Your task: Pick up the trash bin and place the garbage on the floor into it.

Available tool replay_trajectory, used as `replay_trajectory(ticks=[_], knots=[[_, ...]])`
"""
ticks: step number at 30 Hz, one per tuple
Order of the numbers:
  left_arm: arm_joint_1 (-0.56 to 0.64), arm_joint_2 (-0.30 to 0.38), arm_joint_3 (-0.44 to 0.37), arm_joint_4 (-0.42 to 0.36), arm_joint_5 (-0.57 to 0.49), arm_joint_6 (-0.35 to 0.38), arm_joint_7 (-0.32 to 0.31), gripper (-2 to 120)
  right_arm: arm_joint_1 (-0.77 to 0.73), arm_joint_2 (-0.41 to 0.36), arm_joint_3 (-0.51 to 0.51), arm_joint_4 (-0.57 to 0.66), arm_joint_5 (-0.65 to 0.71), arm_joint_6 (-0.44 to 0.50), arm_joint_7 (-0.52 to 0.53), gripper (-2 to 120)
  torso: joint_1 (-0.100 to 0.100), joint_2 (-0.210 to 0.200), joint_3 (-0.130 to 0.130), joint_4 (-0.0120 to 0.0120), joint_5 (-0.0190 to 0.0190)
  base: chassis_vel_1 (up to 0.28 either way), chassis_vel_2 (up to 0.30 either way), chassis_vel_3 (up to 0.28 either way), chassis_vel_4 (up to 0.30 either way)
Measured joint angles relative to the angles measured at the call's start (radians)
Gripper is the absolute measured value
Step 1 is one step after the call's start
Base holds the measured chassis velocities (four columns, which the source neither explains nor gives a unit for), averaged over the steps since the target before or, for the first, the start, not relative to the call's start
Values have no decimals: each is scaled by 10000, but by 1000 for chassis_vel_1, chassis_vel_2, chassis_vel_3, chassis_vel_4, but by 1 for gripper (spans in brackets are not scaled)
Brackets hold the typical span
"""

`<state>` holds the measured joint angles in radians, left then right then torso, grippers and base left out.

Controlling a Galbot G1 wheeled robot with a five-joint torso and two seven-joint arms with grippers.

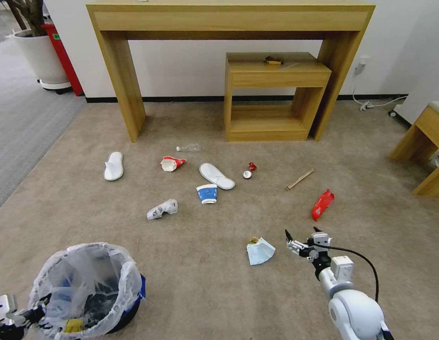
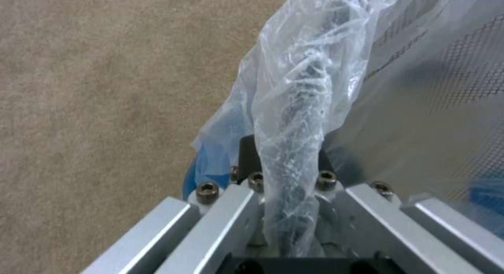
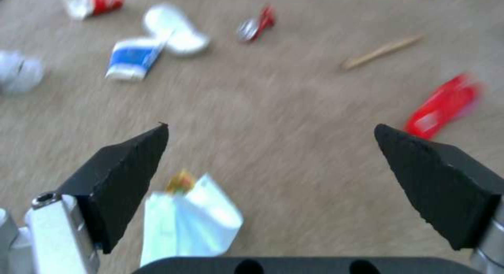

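Observation:
The trash bin (image 1: pixel 87 288), black with a white bag liner, hangs at the lower left; my left gripper (image 1: pixel 21 316) is shut on its bag-covered rim (image 2: pixel 294 148). My right gripper (image 1: pixel 302 233) is open above the floor (image 1: pixel 205 293), its fingertips (image 3: pixel 141 156) wide apart, just right of the pale blue paper (image 1: pixel 260 250) (image 3: pixel 189 223). Garbage lies scattered beyond: two white slippers (image 1: pixel 114 165) (image 1: pixel 217 175), a red cup (image 1: pixel 172 163), a blue cup (image 1: pixel 207 193), a clear bottle (image 1: pixel 188 148), a red can (image 1: pixel 249 171), a wooden stick (image 1: pixel 300 179) and a red wrapper (image 1: pixel 322 204).
A wooden console table (image 1: pixel 228 19) stands against the wall with a smaller shelf unit (image 1: pixel 276 71) under it, holding a small black-and-yellow tool (image 1: pixel 273 60). More wooden furniture (image 1: pixel 427 141) is at the right. A white plant pot (image 1: pixel 39 56) and red box (image 1: pixel 63 56) stand far left.

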<state>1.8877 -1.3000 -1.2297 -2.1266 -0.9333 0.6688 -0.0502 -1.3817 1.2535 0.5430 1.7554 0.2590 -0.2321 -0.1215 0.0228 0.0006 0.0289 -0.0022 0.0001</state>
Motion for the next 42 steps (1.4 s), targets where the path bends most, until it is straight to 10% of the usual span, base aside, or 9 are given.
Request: replay_trajectory(ticks=[15,37,42], knots=[[0,-446,-309,-124,-54,54,-20,0,3367,-79,-2860,-3871,1068,-1411,-499,100,0,-1,0,3,1,0,0,0,0],[1,-664,-39,-400,384,-6,-21,0,3325,215,-2968,-4240,906,-2105,538,100,0,-1,-1,2,1,0,0,0,0],[-16,-703,46,-480,616,-179,-113,0,3526,409,-2973,-4762,654,-2034,315,80,0,-1,-1,2,1,0,0,0,0]])
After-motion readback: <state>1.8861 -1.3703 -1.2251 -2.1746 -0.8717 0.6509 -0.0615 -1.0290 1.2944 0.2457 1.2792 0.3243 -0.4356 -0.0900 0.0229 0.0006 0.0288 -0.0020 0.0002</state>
